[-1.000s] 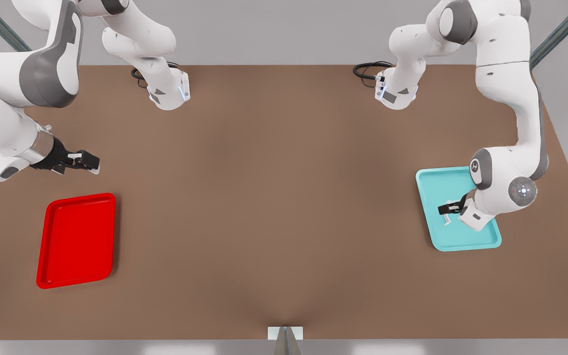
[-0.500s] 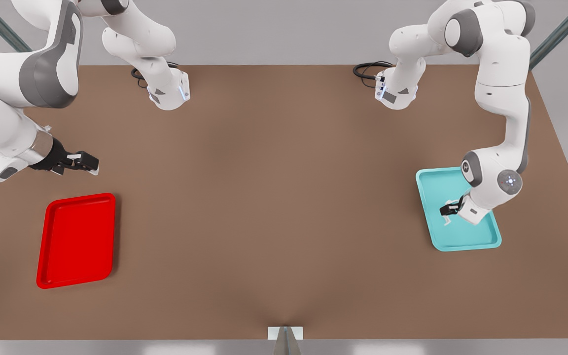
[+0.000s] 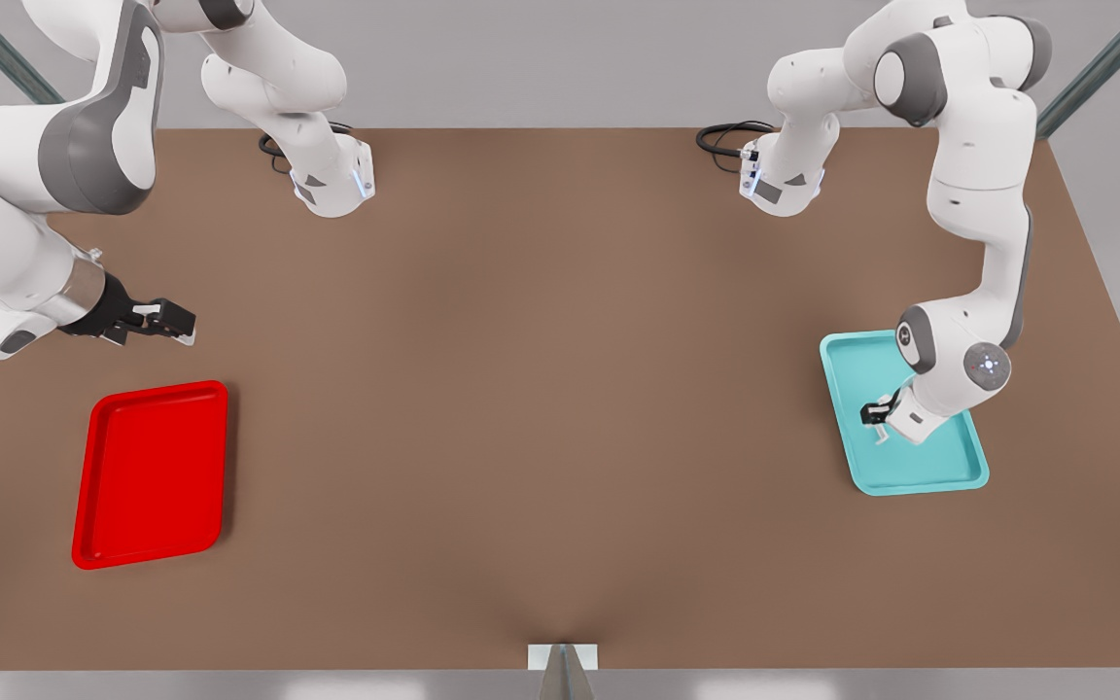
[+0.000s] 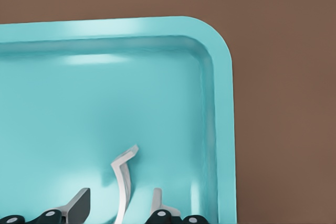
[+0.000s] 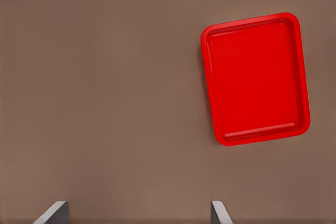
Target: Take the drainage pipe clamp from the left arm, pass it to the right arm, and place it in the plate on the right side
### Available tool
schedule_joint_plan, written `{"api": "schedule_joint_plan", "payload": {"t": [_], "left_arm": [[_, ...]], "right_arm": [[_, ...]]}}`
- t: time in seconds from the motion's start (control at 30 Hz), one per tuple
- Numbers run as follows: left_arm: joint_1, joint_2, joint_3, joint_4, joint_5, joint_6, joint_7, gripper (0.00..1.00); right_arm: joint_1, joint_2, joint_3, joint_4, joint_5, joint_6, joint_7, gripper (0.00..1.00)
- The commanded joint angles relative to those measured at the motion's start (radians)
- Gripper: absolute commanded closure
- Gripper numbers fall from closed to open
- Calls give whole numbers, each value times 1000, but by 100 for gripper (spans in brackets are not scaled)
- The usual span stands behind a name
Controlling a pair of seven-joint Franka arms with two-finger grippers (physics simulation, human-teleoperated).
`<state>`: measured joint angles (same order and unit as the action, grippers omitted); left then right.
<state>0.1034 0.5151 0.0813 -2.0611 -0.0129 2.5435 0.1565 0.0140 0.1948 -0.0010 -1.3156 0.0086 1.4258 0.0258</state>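
Left tool [image 3: 875,414] lower, fingers apart around thin white C-shaped drainage pipe clamp [image 4: 124,182].

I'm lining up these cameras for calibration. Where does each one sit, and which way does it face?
Front view: high, opposite the arm bases, looking down on the table; both arms show.
Left wrist view: low over the teal tray, looking down at the clamp between open left gripper fingers.
Right wrist view: higher, looking down at the plate; right gripper fingertips show, open.
Front shares each tray with a wrist view.
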Motion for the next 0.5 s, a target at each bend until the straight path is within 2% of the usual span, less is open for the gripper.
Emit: {"api": "schedule_joint_plan", "payload": {"t": [0.0, 0.17, 0.37, 0.47], "left_arm": [[-2, 2, 0, 2, -4, 4, 60, 35], [-4, 28, -2, 22, -4, 8, 60, 45], [-4, 29, -2, 24, -5, 8, 58, 62], [-4, 32, -2, 24, -5, 8, 58, 62]], "right_arm": [[0, 0, -1, -1, -1, -1, 0, 0], [0, 3, -1, -1, -1, 1, 0, 0], [-2, 3, -1, -2, 1, -1, 2, 0], [-2, 3, -1, -2, 1, -1, 2, 0]]}}
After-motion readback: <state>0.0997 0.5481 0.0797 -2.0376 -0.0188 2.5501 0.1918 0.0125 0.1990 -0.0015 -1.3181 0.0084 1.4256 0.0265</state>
